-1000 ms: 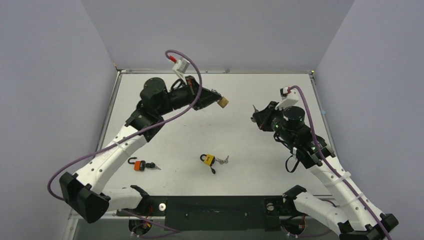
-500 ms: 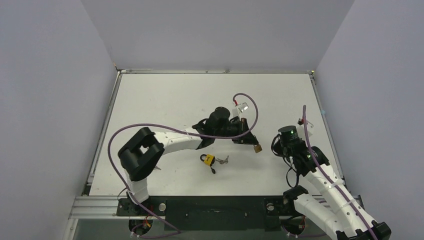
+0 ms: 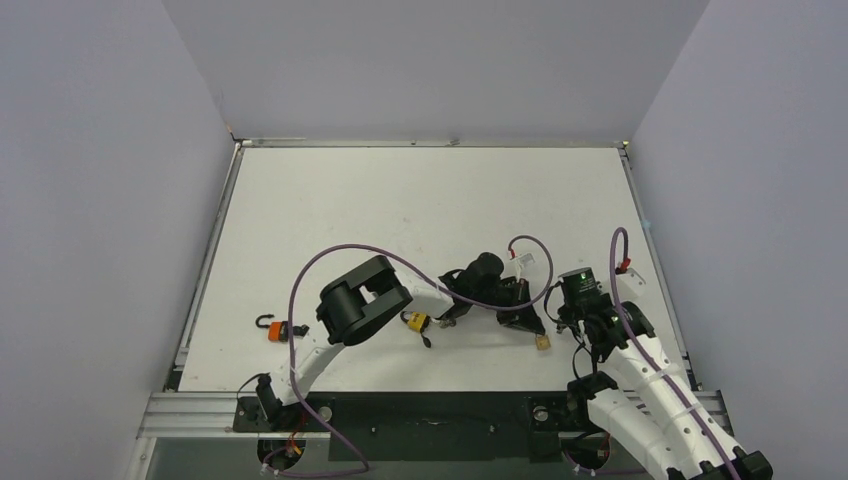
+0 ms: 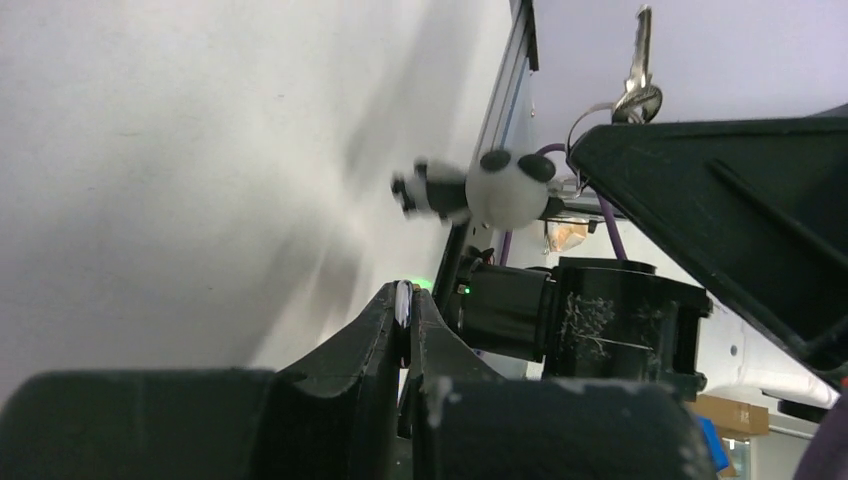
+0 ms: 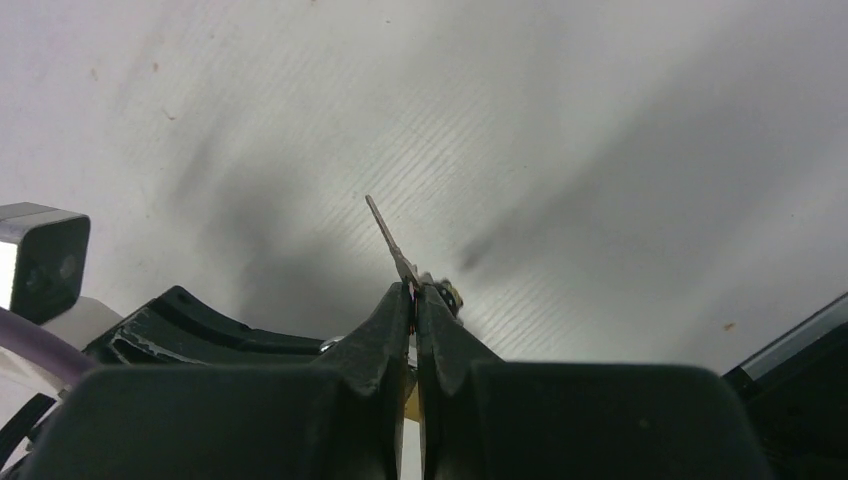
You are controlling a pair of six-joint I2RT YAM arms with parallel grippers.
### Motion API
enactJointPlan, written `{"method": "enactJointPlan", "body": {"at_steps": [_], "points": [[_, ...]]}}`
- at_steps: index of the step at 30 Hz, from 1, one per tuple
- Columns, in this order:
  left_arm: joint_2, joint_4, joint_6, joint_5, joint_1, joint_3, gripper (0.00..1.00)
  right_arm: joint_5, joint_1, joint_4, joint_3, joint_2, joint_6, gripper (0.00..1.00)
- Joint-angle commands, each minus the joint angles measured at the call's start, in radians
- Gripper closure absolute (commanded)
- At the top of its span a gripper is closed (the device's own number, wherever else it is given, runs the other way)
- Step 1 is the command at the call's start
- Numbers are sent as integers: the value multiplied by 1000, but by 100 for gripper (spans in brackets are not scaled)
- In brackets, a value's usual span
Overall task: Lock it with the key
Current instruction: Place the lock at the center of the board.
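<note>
My left gripper [image 3: 527, 322] reaches across to the near right of the table. It is shut on a small brass padlock [image 3: 543, 342] that hangs from its tip. In the left wrist view the jaws [image 4: 405, 305] pinch a thin silvery edge, and the lock body is hidden. My right gripper [image 3: 566, 316] is right beside the padlock and is shut on a key [image 5: 386, 234]. The key's blade sticks out past the fingertips [image 5: 413, 292]. The same key on a ring [image 4: 637, 62] shows by the right gripper's black finger.
A yellow padlock with keys [image 3: 416, 320] lies near the table's front middle, under the left arm. An orange padlock with a key [image 3: 277, 330] lies at the front left. The table's right rail [image 3: 660, 270] runs close behind the right gripper. Purple cables loop over both arms.
My left arm has swung from the far middle to the near right, carrying the brass padlock. My right arm has drawn back toward the near edge. The two grippers now meet.
</note>
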Motion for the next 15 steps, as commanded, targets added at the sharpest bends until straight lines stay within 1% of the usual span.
{"method": "enactJointPlan", "body": {"at_steps": [1,5,10,11,12,13,15], "points": [[44,95,-67,27,9,70,100,34,-18,10,-42,-3,42,100],[74,49,-62,14,6,89,99,15,-30,50,-84,12,56,100],[79,-18,-22,-5,3,105,85,-13,-37,102,-136,36,60,100],[72,-41,-7,-14,3,110,79,-19,-39,117,-143,39,61,100],[58,-89,31,-35,1,113,77,-28,-39,123,-147,47,62,100],[49,-120,51,-49,0,121,72,-32,-40,134,-152,50,61,100],[18,-225,107,-90,-3,130,66,-42,-41,147,-159,57,60,100]]}}
